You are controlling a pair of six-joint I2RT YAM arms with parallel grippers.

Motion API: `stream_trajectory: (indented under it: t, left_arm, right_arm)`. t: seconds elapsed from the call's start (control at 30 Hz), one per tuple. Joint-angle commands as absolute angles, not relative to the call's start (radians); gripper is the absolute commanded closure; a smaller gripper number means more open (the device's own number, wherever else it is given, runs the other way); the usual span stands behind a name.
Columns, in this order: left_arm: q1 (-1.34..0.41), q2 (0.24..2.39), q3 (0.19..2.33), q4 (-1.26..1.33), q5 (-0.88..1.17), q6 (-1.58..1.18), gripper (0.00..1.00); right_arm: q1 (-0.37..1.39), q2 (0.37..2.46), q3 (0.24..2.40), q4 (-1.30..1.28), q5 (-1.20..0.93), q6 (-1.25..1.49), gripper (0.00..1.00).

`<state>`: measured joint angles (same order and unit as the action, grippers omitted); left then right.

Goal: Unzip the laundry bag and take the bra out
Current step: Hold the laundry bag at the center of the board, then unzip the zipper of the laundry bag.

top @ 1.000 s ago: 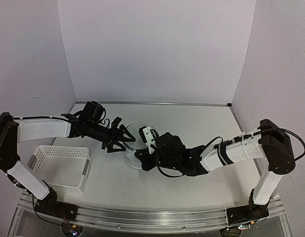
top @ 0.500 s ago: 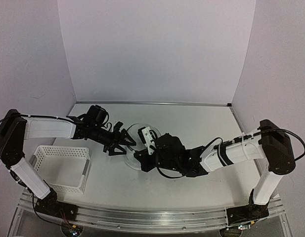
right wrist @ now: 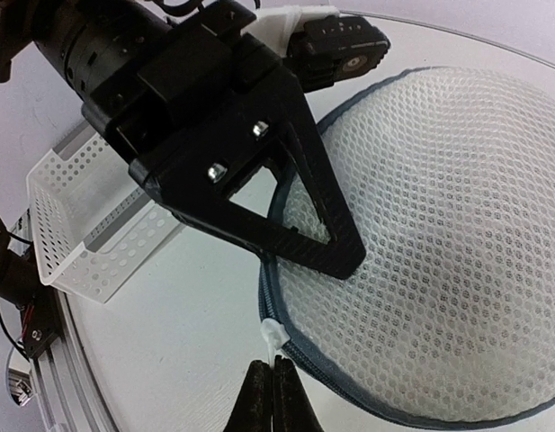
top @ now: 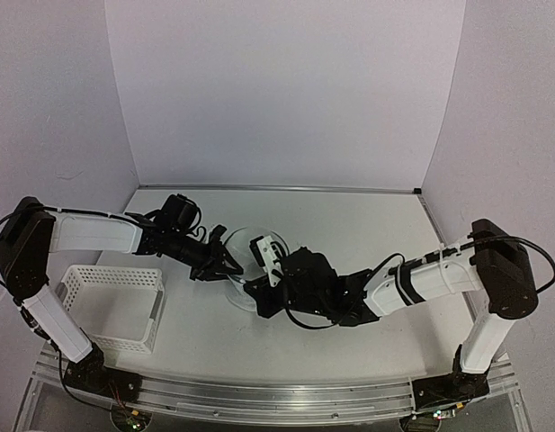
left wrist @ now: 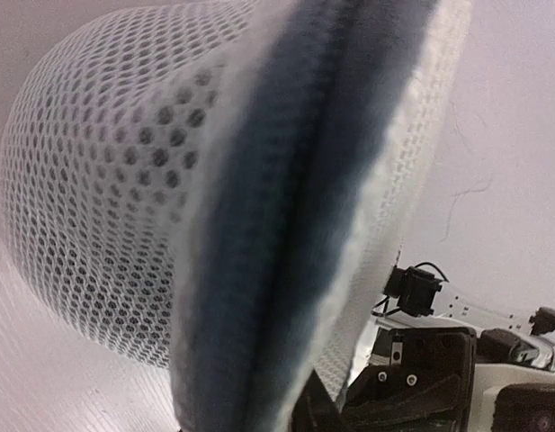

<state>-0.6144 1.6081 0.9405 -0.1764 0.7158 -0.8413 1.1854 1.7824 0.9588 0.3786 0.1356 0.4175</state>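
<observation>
The left gripper [top: 223,262] is now lower, braced against the laundry bag [top: 244,241] at centre frame on the tabletop, its jaws' spread unclear. The right gripper [right wrist: 272,376] has its jaws pinched on the zipper tab [right wrist: 274,336], so unzipping looks ready to begin.

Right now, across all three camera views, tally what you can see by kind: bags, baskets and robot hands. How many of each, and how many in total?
mesh laundry bag: 1
white plastic basket: 1
robot hands: 2 (left hand, right hand)
Total: 4
</observation>
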Motion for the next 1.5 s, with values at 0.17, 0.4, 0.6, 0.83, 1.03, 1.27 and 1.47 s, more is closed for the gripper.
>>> stream_trajectory:
  t: [0.17, 0.4, 0.6, 0.83, 1.03, 1.27, 1.47]
  left_arm:
    - [-0.615, 1.604, 0.97, -0.143, 0.716, -0.827, 1.0]
    - [-0.615, 1.592, 0.972, -0.149, 0.722, -0.805, 1.0]
    - [-0.615, 1.569, 0.98, -0.153, 0.743, -0.774, 1.0]
    - [-0.615, 1.547, 0.993, -0.158, 0.785, -0.722, 1.0]
    - [-0.615, 1.528, 1.005, -0.157, 0.813, -0.686, 1.0]
    - [-0.615, 1.527, 1.044, -0.163, 0.868, -0.633, 1.0]
    - [-0.615, 1.565, 1.093, -0.19, 0.895, -0.593, 1.0]
  right_arm:
    - [1.195, 1.751, 0.912, 0.422, 0.156, 0.422, 1.0]
    - [1.195, 1.708, 0.863, 0.405, 0.228, 0.418, 1.0]
    - [1.194, 1.659, 0.811, 0.372, 0.319, 0.397, 1.0]
    - [1.171, 1.61, 0.768, 0.337, 0.39, 0.373, 1.0]
    - [1.131, 1.559, 0.727, 0.315, 0.433, 0.356, 1.0]
    - [1.055, 1.494, 0.692, 0.294, 0.435, 0.323, 1.0]
    - [1.008, 1.477, 0.69, 0.287, 0.426, 0.301, 1.0]
